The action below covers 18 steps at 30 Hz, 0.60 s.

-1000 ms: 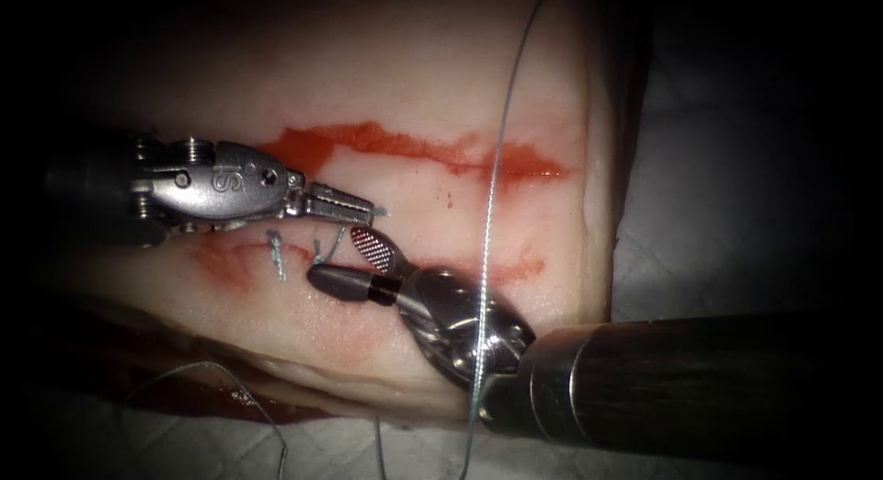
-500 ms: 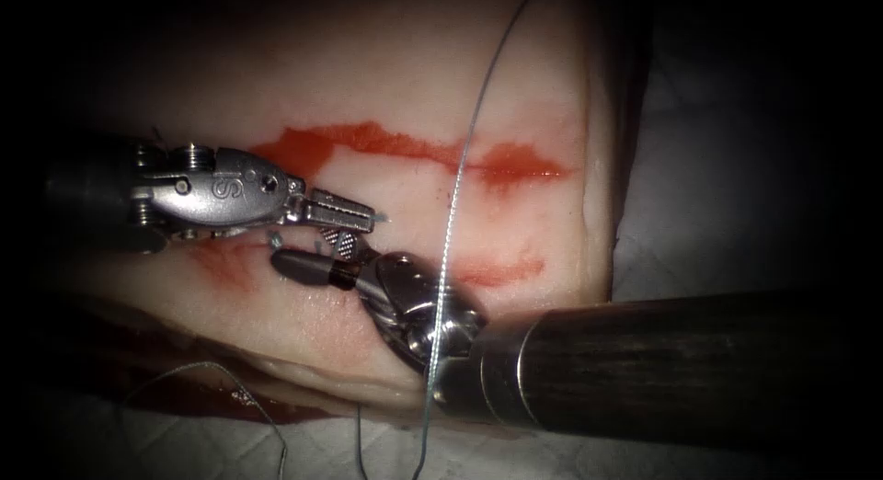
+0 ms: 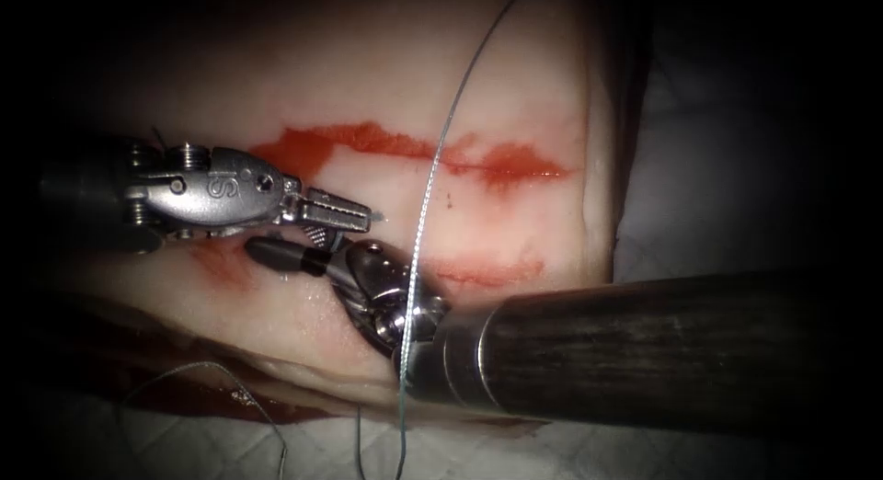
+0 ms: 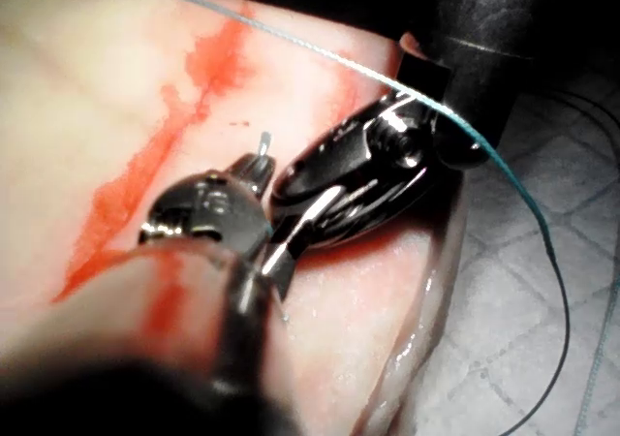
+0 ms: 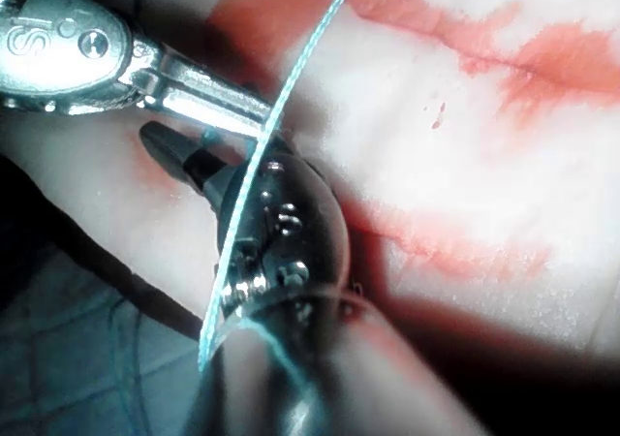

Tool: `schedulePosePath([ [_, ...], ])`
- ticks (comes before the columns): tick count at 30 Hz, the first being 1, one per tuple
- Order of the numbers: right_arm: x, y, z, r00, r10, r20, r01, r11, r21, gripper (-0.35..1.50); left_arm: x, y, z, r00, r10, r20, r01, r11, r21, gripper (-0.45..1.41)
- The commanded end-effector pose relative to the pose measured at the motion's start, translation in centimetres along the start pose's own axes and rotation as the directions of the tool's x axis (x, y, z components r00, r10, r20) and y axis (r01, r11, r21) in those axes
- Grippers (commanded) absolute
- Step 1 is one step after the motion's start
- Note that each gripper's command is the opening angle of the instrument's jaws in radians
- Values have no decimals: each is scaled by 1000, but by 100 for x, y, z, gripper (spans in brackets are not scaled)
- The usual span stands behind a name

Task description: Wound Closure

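Note:
My left tool [image 3: 342,211] comes in from the left over the tissue [image 3: 515,94], its jaws shut on a short thread end [image 3: 377,214] that sticks out past the tips [image 4: 263,143]. Just below it, my right tool [image 3: 287,244] reaches in from the right with its jaws open. Its dark lower jaw [image 3: 274,253] lies on the tissue and its ridged upper jaw sits partly under the left tool's jaws. It holds nothing. The long thread [image 3: 425,195] runs from the top down across the right tool's wrist [image 3: 391,291]. In the right wrist view the thread [image 5: 281,107] crosses both tools.
Two streaks of red fluid mark the tissue: a long one [image 3: 368,138] above the tools and a shorter one [image 3: 483,272] to the right of them. The tissue's edge [image 3: 602,186] drops to white cloth [image 3: 727,140]. Loose thread [image 3: 207,365] loops on the cloth below.
My right tool has slid left along the tissue, open, until its jaws sit under the left tool's tips and cover the two thread stubs. The long thread swung left with it. The left tool barely moved.

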<state>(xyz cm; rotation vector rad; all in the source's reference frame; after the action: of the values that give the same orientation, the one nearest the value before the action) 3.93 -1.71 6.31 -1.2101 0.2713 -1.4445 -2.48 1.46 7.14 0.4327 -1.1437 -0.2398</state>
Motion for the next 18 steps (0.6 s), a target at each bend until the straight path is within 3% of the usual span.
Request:
schedulePosePath([
  [1,3,3,11,1000,1,5,-1,1000,-4,126,1,3,7,1000,1,0,-1,1000,0,-45],
  [7,4,4,12,1000,-4,6,4,1000,-3,118,2,2,6,1000,1,0,-1,1000,-1,-45],
  [13,6,3,10,1000,6,11,-6,1000,3,58,3,1,7,1000,2,0,-2,1000,-3,-45],
  [18,12,1,10,1000,25,2,-25,1000,-18,39,3,1,8,1000,2,0,-2,1000,-3,-45],
])
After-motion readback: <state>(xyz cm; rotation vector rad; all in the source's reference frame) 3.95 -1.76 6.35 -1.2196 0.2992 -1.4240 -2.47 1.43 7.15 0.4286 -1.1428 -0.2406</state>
